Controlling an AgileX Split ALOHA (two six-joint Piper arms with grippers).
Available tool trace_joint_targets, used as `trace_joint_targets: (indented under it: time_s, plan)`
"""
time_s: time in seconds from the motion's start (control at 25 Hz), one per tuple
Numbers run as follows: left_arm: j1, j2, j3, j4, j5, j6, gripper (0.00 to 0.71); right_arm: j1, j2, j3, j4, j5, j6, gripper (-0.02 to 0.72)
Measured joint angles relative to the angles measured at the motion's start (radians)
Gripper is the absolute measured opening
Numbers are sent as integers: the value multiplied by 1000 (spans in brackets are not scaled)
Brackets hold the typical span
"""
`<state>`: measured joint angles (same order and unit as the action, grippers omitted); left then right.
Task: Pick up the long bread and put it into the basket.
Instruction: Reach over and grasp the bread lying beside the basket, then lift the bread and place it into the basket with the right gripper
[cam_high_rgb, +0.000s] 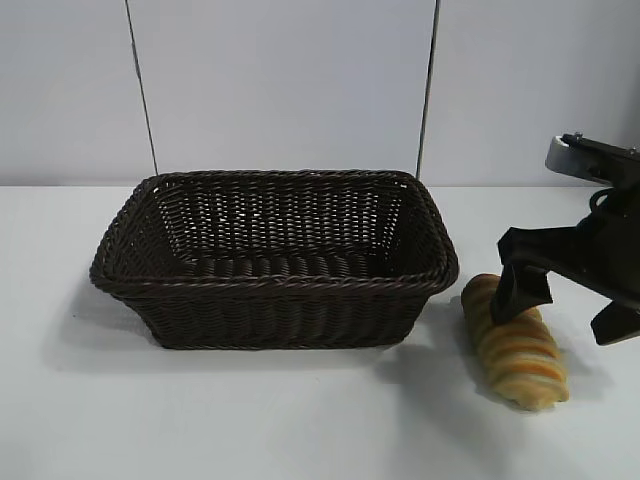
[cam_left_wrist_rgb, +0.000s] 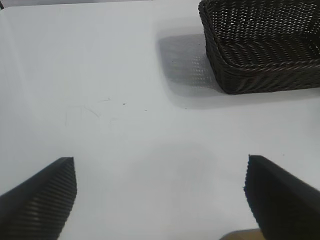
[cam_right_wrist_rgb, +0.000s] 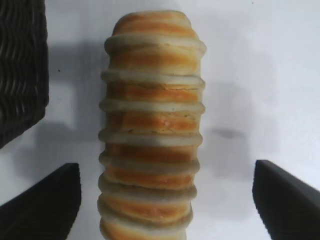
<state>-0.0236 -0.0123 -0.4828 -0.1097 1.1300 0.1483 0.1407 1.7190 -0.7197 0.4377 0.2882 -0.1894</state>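
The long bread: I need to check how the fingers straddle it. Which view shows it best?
The right wrist view: the long bread fills the frame between the right gripper fingers, gaps both sides. The exterior view shows it partly hidden. The left wrist view misses it.

A white bench (cam_high_rgb: 250, 420) fills the lower part of the exterior view, smooth and matte, with soft grey shadows lying on it. Seen from the left wrist, its surface (cam_left_wrist_rgb: 125, 125) carries a few faint scratches and tiny dark specks. Behind the bench stands a pale grey wall (cam_high_rgb: 290, 90) made of flat panels. Two thin dark seams (cam_high_rgb: 140, 90) run down it, one towards the left and the other (cam_high_rgb: 428, 90) towards the right.
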Motion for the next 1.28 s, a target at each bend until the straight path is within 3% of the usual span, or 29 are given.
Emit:
trace_joint_targets:
  time_s: [0.24, 0.36, 0.52, 0.76, 0.84, 1.08, 1.2, 1.28]
  plan:
    - [0, 0, 0, 0, 0, 1, 659, 6, 9, -2, 8, 0, 37, 159]
    - [0, 0, 0, 0, 0, 1, 659, 6, 9, -2, 6, 1, 39, 80]
    - [0, 0, 0, 0, 0, 1, 659, 6, 9, -17, -5, 28, 39, 75]
    - [0, 0, 0, 0, 0, 1, 659, 6, -20, -106, -57, 137, 66, 75]
    - [0, 0, 0, 0, 0, 1, 659, 6, -46, -153, -115, 185, 112, 75]
    - [0, 0, 0, 0, 0, 1, 659, 6, -90, -313, -377, 366, 306, 74]
    - [0, 0, 0, 0, 0, 1, 659, 6, -107, -378, -438, 426, 346, 74]
    - [0, 0, 0, 0, 0, 1, 659, 6, -110, -411, -438, 451, 348, 74]
